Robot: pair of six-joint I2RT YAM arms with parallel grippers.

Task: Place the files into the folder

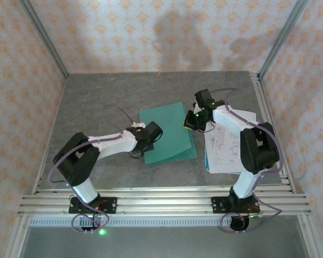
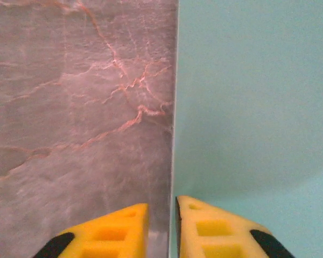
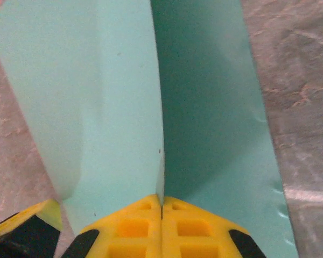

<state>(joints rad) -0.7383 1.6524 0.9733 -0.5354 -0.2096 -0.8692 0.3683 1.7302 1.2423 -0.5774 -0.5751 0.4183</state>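
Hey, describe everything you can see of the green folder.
The folder is thin, plain teal-green card, lying on the grey table and partly open: its upper cover is lifted at the right edge, pinched by the shut right end effector. The left end effector sits at its left edge, jaws slightly apart.

I could read nothing on the feeds. The files [image 1: 225, 146] carried black print and line drawings in the top view, but it was too small and too soft for me to make out a single word or number.
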